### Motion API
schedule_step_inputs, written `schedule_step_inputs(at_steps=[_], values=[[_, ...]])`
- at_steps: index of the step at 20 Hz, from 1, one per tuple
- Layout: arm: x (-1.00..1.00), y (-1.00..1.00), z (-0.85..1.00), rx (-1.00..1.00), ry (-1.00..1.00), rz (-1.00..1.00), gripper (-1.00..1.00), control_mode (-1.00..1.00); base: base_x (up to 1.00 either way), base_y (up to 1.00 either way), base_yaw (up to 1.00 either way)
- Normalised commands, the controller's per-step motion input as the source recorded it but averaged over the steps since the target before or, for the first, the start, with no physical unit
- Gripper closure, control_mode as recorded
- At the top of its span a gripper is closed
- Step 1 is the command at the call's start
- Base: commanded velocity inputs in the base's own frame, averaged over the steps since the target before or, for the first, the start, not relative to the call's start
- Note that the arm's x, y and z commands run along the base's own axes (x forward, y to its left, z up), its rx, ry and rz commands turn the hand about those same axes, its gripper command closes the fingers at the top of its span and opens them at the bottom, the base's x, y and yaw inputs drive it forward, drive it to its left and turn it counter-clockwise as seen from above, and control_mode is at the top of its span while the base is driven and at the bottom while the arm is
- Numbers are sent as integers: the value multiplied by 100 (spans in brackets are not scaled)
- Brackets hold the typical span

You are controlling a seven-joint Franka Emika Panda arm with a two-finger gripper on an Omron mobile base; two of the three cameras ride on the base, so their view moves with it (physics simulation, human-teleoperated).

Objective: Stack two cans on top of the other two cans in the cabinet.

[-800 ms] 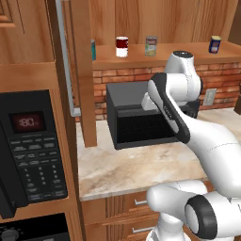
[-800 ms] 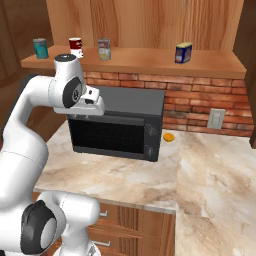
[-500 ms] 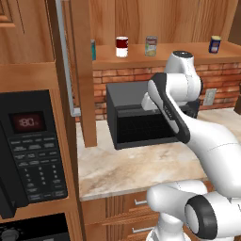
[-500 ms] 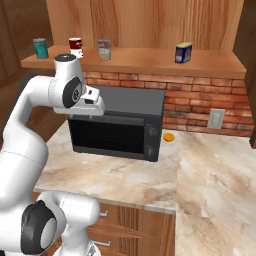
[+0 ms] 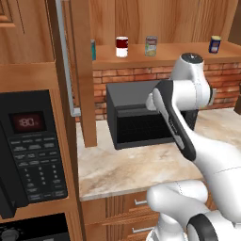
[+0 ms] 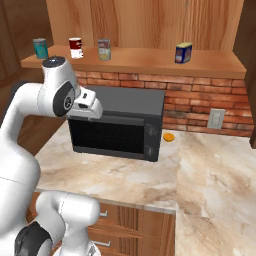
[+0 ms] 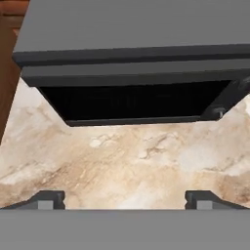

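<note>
The gripper [image 7: 124,199] is seen with its fingertips [image 7: 49,199] set wide apart and nothing between them, pointed down at the marble counter [image 7: 136,161] in front of the black microwave [image 6: 120,122]. All four cans stand upright and unstacked on the shelf [image 6: 145,62] of the cabinet [image 5: 141,19]. The teal can [image 6: 40,48] is at the far left, the red-and-white can [image 6: 75,47] and the beige can [image 6: 104,49] are near each other in the middle, and the dark blue and yellow can [image 6: 183,52] is well apart to the right.

No can has yet been picked, so the whole task is judged to remain. The shelf lies above the microwave, and the arm's elbow could be knocked against the microwave top or the shelf edge as the hand is raised. The red-and-white and beige cans stand near together, so one could be toppled while a can is being set on the other. A can placed off-centre on a small rim could slide off.

In the left base view the teal can [image 5: 93,49] is mostly hidden behind the cabinet door [image 5: 80,75]. The labels cannot be read. The small orange thing [image 6: 168,136] beside the microwave is too small to identify.
</note>
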Motion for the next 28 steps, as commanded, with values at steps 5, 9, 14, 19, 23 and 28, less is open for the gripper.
schedule_step_inputs(at_steps=[5,9,14,19,23,28], values=[[-32,-3,44,0,-39,-13,-100,-100,0,0,0],[-38,-12,79,0,-38,-15,-100,-100,0,0,0],[-37,-29,67,0,-29,-12,-100,-100,0,0,0],[-16,-41,56,0,-26,-14,-100,-100,0,0,0],[-2,-60,49,0,-18,-12,-100,-100,0,0,0],[0,-65,46,2,-21,-7,-100,-100,0,0,0]])
